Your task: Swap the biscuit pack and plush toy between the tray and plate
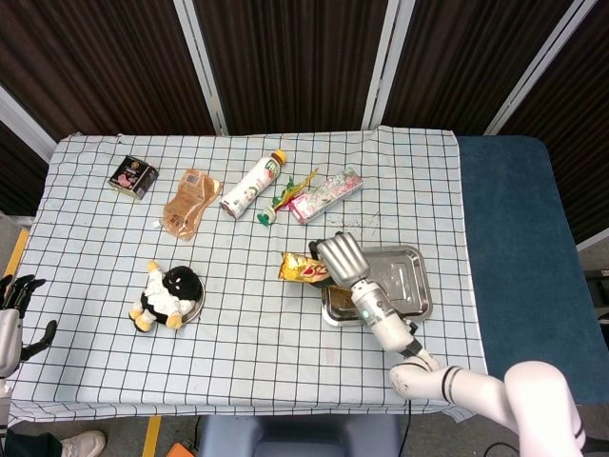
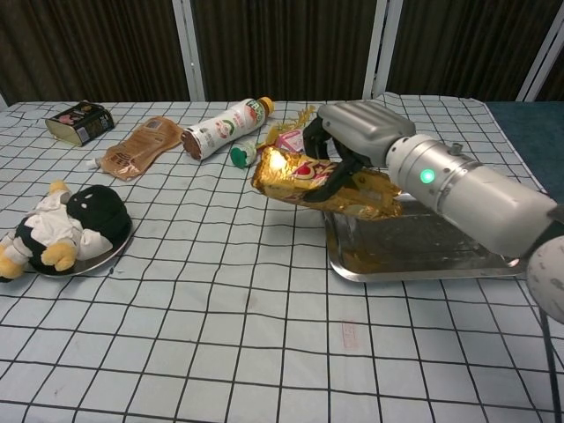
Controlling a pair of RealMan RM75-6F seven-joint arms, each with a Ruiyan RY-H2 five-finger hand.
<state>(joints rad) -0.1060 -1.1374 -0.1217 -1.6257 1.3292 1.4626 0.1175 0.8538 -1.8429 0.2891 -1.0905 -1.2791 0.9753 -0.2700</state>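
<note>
Biscuit pack [image 2: 322,182]: a gold and red pack is held above the left edge of the tray, lifted off the tray floor and tilted, its left end pointing out over the tabletop.
Right hand [image 2: 352,141]: the pack is gripped from above, the fingers [image 2: 339,176] curled round its middle; a green light is seen on the wrist behind.
Tray [image 1: 404,286]: a shiny metal tray is set on the right part of the tabletop, partly covered by the right hand and forearm.
Plush toy [image 1: 166,293]: a black, white and yellow toy is laid on the plate, at the left of the tabletop, well apart from the tray.
Plate [image 2: 110,251]: a small metal plate is seen under the toy, only its rim showing.
Left hand [image 1: 17,297]: it is seen at the left edge of the head view, off the tabletop; the dark fingers are spread and nothing is held.
Tabletop [image 1: 247,362]: it is covered with a white cloth with a dark grid.
Far row: a dark tin [image 1: 132,176], a brown pouch [image 1: 189,202], a lying bottle [image 1: 251,186] and a flowered pink box [image 1: 326,194] are laid along the back.
</note>
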